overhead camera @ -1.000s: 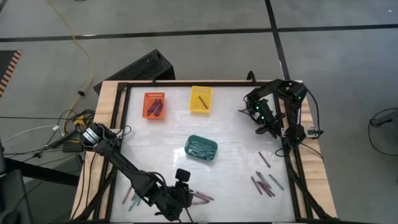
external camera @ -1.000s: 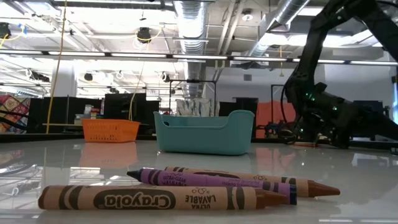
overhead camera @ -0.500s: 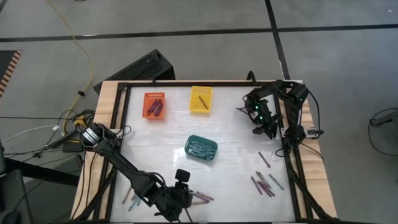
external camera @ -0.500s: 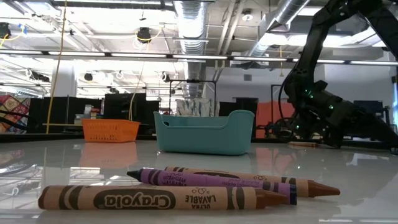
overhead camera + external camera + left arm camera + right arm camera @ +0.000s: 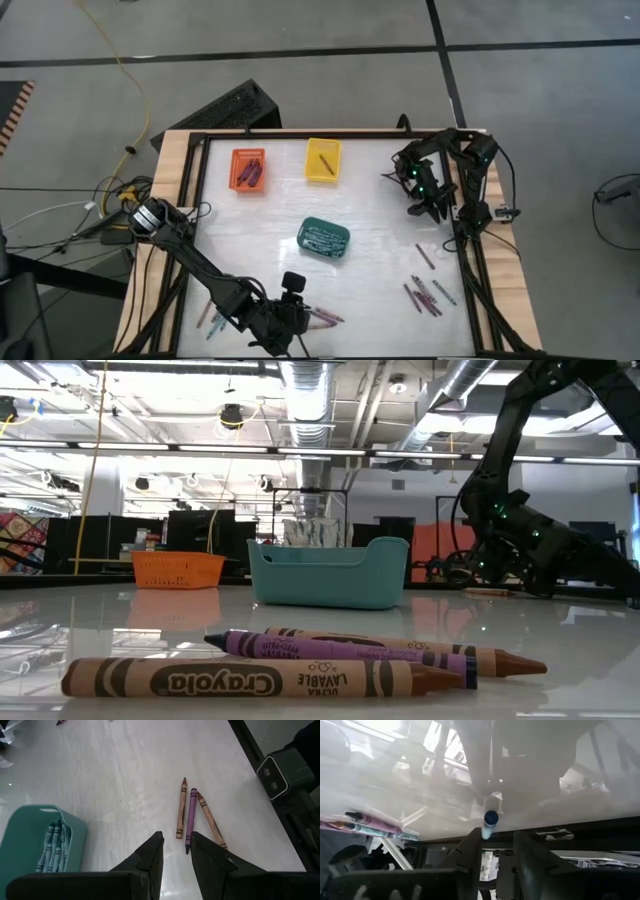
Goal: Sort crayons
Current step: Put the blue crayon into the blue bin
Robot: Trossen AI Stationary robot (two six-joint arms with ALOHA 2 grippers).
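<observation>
Three crayons, a purple one between two brown ones, lie side by side on the white table near its front edge. My left gripper hangs open just short of them with nothing between its fingers. At the far right my right gripper stands open, low over the table. A blue-ended crayon lies on the table at its fingertips, and the low view shows it flat. More crayons lie at the right and at the front left. My right gripper has one fingertip right beside the blue-ended crayon's near part. I cannot tell whether it touches. The crayon lies on the table, pointing away past the fingertips.
A teal basket holding teal crayons stands mid-table. An orange basket and a yellow basket stand at the far side. A black frame rims the table, with a small camera block at the front edge.
My right gripper has tipped a little while staying over the same spot near the table's right edge. The crayons at the front lie as they did.
</observation>
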